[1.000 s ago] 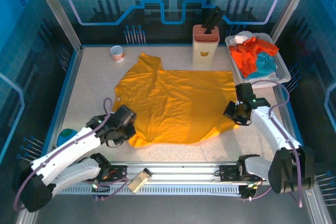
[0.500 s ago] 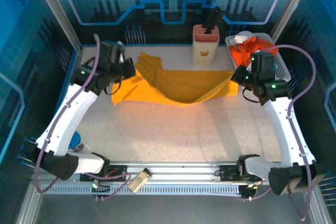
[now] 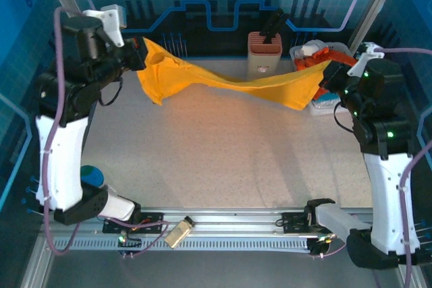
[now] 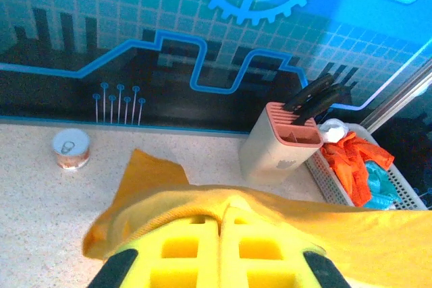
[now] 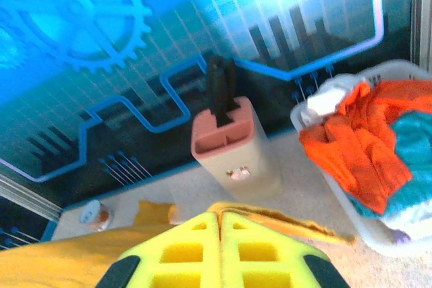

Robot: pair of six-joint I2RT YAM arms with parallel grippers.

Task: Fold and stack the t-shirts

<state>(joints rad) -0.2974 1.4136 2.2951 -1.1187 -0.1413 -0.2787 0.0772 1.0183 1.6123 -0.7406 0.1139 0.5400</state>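
Note:
The golden-yellow t-shirt (image 3: 223,82) hangs in the air, stretched between both arms above the far half of the table. My left gripper (image 3: 140,55) is shut on its left end, high at the far left; the cloth (image 4: 202,200) bunches over the closed yellow fingers (image 4: 182,247). My right gripper (image 3: 324,80) is shut on the right end, where a cloth edge (image 5: 270,219) pokes past the closed fingertips (image 5: 196,237). An orange-red t-shirt (image 3: 318,64) and a teal t-shirt (image 3: 329,102) lie in the white basket (image 3: 351,48), seen too in the right wrist view, orange-red (image 5: 358,150) and teal (image 5: 415,160).
A beige knife block (image 3: 264,55) with black handles stands at the back centre, just behind the hanging shirt. A small can (image 4: 71,148) sits at the far left on the table. A blue object (image 3: 92,177) lies by the left edge. A tan block (image 3: 178,232) rests on the front rail.
Both arms have risen and pulled back and outward, lifting the yellow shirt off the table. A second ago it lay spread flat; now it hangs taut between the grippers.

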